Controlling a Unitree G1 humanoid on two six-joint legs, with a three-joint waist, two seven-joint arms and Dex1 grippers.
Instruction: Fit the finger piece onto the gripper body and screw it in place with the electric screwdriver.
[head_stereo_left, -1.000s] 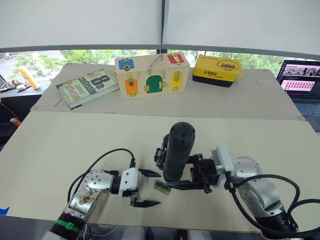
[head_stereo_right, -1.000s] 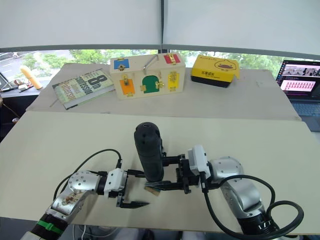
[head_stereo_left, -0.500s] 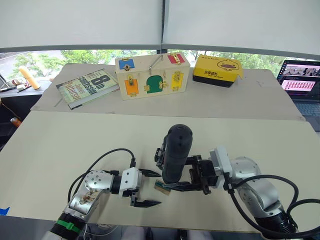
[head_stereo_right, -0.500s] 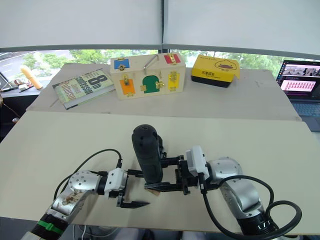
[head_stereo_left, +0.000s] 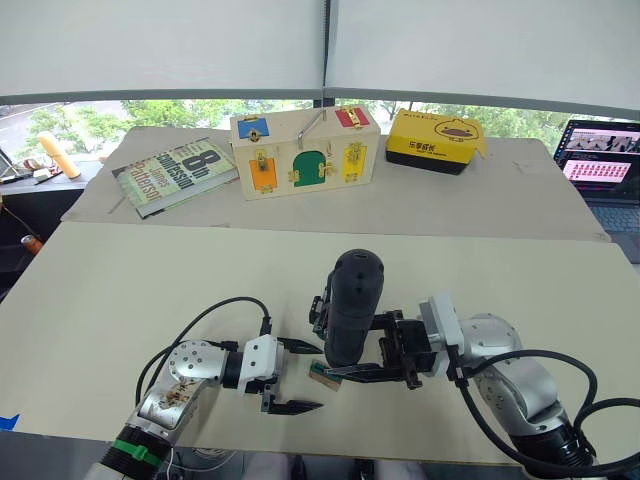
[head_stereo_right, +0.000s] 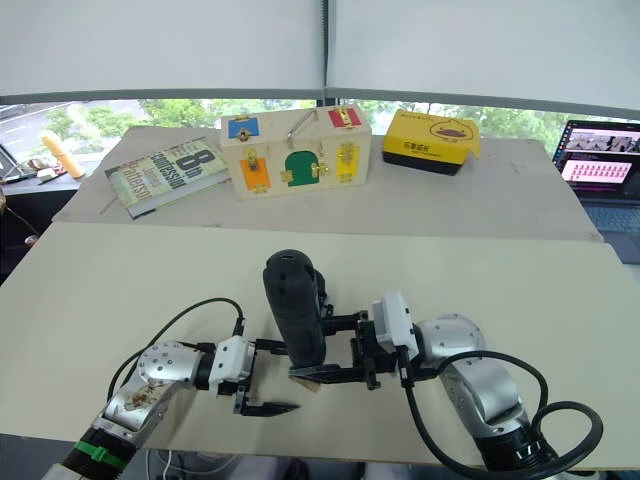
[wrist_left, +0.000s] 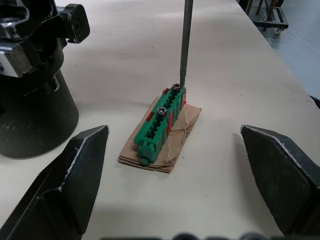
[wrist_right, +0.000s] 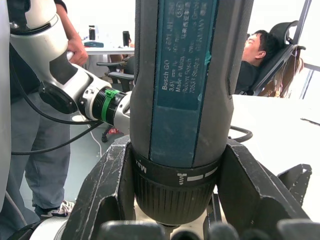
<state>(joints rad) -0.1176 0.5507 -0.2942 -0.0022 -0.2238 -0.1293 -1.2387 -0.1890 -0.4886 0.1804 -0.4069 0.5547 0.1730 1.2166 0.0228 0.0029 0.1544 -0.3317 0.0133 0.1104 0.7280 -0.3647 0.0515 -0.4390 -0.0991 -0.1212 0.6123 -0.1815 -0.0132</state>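
The electric screwdriver (head_stereo_left: 352, 305) stands upright over the middle of the near table, with my right gripper (head_stereo_left: 345, 352) shut around its lower body (wrist_right: 180, 100). Its thin metal bit (wrist_left: 186, 42) comes down onto a screw at the far end of a flat tan-and-green block (wrist_left: 162, 127). The gripper body (head_stereo_left: 319, 305), black and blocky, sits just behind the screwdriver on its left side (wrist_left: 35, 75). My left gripper (head_stereo_left: 320, 377) lies low on the table, open, with one finger on each side of the block and touching nothing. The finger piece is out of view.
On the far table stand a wooden latch box (head_stereo_left: 305, 152), a book (head_stereo_left: 175, 175) and a yellow box (head_stereo_left: 432, 140), with a laptop (head_stereo_left: 600, 170) off its right edge. A person sits in a chair (wrist_right: 260, 55) and another stands beyond the table (wrist_right: 75, 47).
The screwdriver, in my right gripper, has shifted slightly left and down. The left gripper and the block have not moved.
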